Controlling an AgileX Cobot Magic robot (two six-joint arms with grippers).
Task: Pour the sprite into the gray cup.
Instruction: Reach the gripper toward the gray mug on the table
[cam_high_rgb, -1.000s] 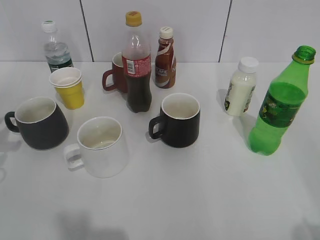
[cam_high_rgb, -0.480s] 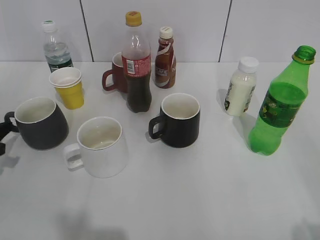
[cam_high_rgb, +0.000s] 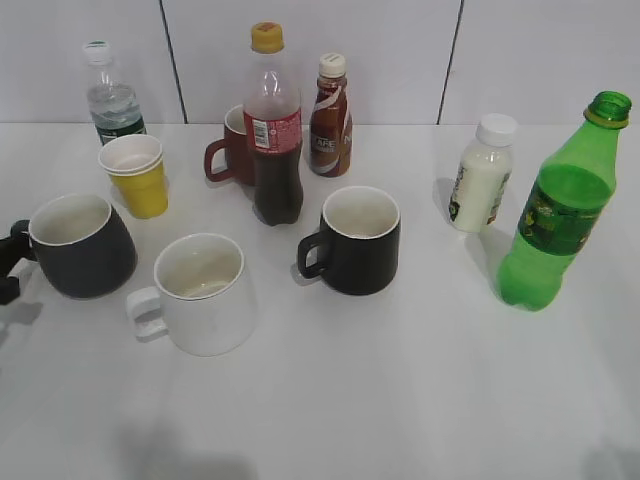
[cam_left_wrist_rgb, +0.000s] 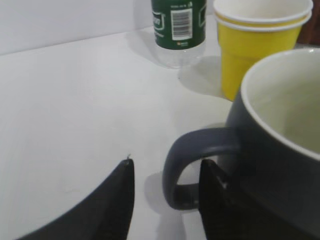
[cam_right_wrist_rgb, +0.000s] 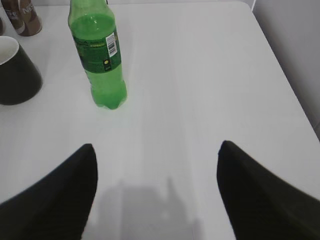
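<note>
The sprite is a tall green bottle with a green cap, standing upright at the right of the table; it also shows in the right wrist view. The gray cup stands at the left, its handle pointing left. In the left wrist view its handle lies between the open jaws of my left gripper, with a gap only on the left side. The left gripper shows at the exterior view's left edge. My right gripper is open and empty, well short of the sprite.
A white mug and a black mug stand mid-table. Behind them are a cola bottle, a brown bottle, a red mug, stacked yellow cups, a water bottle and a white bottle.
My left gripper has come into the exterior view at the left edge and moved up to the gray cup's handle. The bottles and cups have not moved.
</note>
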